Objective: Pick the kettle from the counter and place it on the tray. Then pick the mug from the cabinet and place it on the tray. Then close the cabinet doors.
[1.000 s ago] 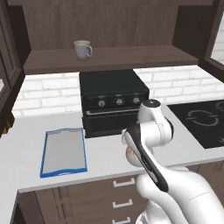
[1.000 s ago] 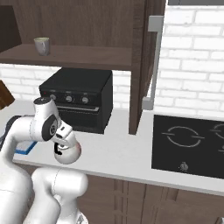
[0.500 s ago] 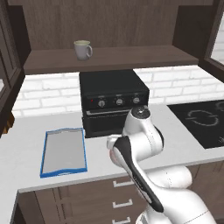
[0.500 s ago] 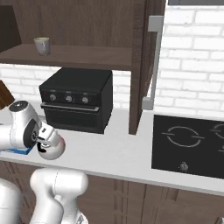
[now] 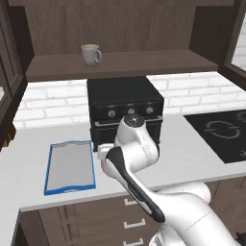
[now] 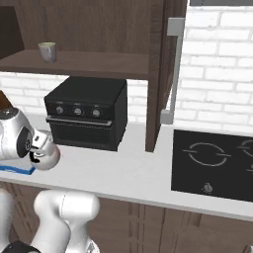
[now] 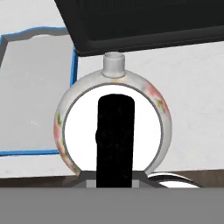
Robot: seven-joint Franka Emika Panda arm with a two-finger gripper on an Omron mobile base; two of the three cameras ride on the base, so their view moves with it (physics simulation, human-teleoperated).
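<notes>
White and round, the kettle [image 7: 113,127] with reddish marks and black arched handle hangs in the hand [image 7: 114,175], clenched on that handle. The arm has swung left from the bench's [image 5: 192,156] middle, bringing it beside the blue-rimmed grey tray [image 5: 69,166]. Its spout points toward the black oven [image 5: 124,108]; carrying it further left comes next.

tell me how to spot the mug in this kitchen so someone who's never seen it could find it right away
Look at the dark brown wall cabinet above the counter. On its single shelf, directly above the black oven box, stands the mug, toward the shelf's left. It is small, pale grey-beige with a loop handle, the shelf's lone item, unlike the round white kettle down below.
</notes>
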